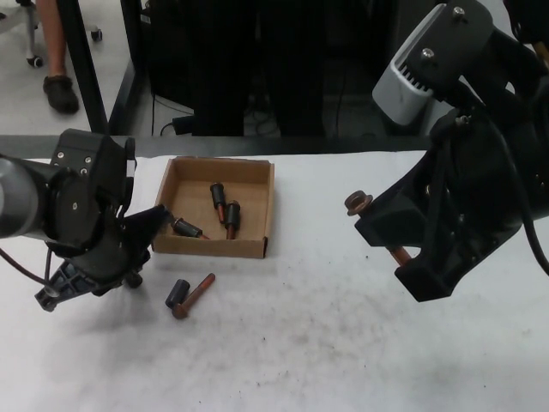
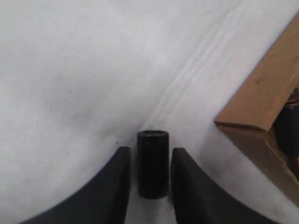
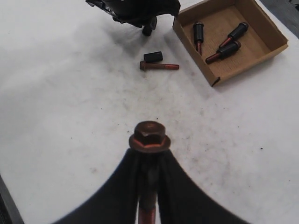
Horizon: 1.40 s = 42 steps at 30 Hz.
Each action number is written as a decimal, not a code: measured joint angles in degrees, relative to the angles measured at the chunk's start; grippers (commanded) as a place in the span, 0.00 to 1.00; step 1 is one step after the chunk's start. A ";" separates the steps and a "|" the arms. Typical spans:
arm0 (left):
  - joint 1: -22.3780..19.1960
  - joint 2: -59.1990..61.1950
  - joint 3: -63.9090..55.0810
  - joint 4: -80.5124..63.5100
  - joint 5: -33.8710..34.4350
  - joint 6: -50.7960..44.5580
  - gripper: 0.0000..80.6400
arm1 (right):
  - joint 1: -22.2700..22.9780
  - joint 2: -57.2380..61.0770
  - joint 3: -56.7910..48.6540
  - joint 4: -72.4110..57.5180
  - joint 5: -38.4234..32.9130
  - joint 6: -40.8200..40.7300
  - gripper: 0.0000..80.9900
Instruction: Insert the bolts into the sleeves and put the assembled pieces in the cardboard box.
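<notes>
My left gripper is shut on a black sleeve, just above the white table and left of the cardboard box. In the high view this gripper sits at the box's near left corner. My right gripper is shut on the shank of a copper bolt, head outward, held high over the right of the table. The open box holds three assembled pieces. A loose sleeve and a loose bolt lie side by side in front of the box.
The white table cover stretches wide in front and between the arms. The table's far edge runs just behind the box, with dark frame legs and a person's foot beyond it.
</notes>
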 measured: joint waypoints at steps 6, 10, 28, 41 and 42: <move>0.00 1.24 -0.20 -0.25 2.24 0.00 0.34 | 0.00 0.00 0.00 0.00 0.00 0.00 0.00; 0.00 1.24 -0.20 -0.33 2.24 0.00 0.32 | 0.00 0.00 0.00 0.00 0.00 0.00 0.00; 0.13 0.24 -0.33 3.08 7.61 9.63 0.01 | -0.12 0.00 0.00 2.23 1.80 0.00 0.00; -0.52 -27.13 5.07 12.94 15.82 48.56 0.01 | -0.09 0.58 0.00 -3.16 2.41 5.36 0.00; -0.52 -29.72 6.19 12.94 18.37 49.13 0.01 | -0.09 0.90 0.00 -4.38 1.78 6.40 0.00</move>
